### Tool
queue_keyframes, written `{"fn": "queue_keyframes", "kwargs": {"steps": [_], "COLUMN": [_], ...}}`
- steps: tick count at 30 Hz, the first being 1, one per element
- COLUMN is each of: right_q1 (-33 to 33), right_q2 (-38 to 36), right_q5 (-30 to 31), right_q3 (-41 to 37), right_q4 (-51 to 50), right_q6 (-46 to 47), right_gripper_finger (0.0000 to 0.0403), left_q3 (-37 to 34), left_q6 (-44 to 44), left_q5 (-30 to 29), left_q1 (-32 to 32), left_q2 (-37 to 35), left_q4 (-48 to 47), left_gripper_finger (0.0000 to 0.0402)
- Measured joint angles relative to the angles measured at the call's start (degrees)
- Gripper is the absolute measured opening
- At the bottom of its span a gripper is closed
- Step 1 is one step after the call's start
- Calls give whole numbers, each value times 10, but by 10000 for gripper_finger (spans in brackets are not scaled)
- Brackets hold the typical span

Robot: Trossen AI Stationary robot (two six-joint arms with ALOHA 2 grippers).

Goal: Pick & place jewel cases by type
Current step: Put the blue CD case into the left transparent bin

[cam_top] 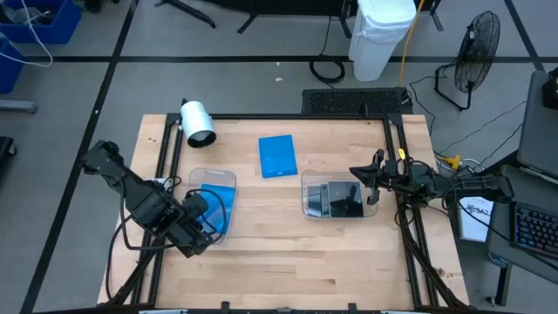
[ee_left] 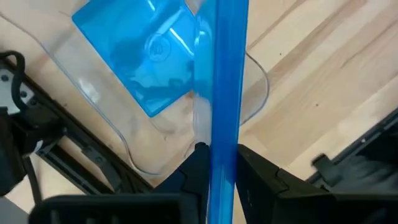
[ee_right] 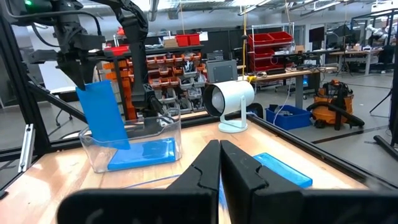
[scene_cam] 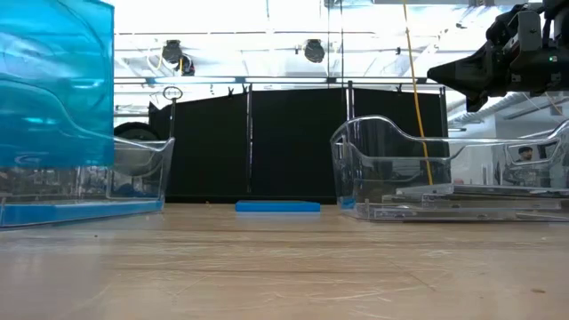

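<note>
My left gripper (cam_top: 212,209) (ee_left: 222,152) is shut on a bright blue jewel case (scene_cam: 53,80) and hovers over the left clear tray (cam_top: 193,179). Another blue case (ee_left: 143,50) lies flat on that tray's floor. A third blue case (cam_top: 277,157) (scene_cam: 277,207) lies flat on the table between the trays, toward the far side. The right clear tray (cam_top: 307,196) holds dark translucent cases (cam_top: 340,199) (scene_cam: 480,197) lying flat. My right gripper (cam_top: 375,179) (ee_right: 219,165) is shut and holds nothing, hovering over that tray's right end. My left gripper pinches the blue jewel case between its two fingers (ee_left: 198,165), one on each flat face, at the case's upper edge (ee_left: 224,158). The fingers come from above, pointing down. The case (ee_right: 102,112) hangs upright and slightly tilted below them, lifted clear over the left tray.
A white cylindrical device (cam_top: 197,122) stands on the table's far left part. Black frame rails (cam_top: 166,148) run along both sides of the table. Bare wood lies open along the near part of the table (cam_top: 288,262).
</note>
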Motion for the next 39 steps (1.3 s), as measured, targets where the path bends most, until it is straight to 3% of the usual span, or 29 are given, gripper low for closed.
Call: {"fn": "queue_keyframes", "kwargs": {"steps": [6, 12, 16, 25, 29, 33, 39], "right_q1": [0, 0, 0, 0, 0, 0, 0], "right_q2": [0, 0, 0, 0, 0, 0, 0], "right_q5": [0, 0, 0, 0, 0, 0, 0], "right_q3": [0, 0, 0, 0, 0, 0, 0], "right_q4": [0, 0, 0, 0, 0, 0, 0], "right_q6": [0, 0, 0, 0, 0, 0, 0], "right_gripper_finger": [4, 4, 4, 4, 4, 4, 4], "left_q3": [-21, -47, -47, -30, -30, -29, -29], "left_q6": [13, 51, 107, 133, 150, 207, 210], "left_q5": [-47, -28, -30, -90, -131, -117, -112], "left_q1": [1, 13, 31, 61, 68, 68, 83], "left_q2": [0, 0, 0, -19, -34, -33, 3], "left_q4": [0, -1, 0, 2, 74, 150, 99], "left_gripper_finger": [143, 226, 259, 251, 244, 247, 248]}}
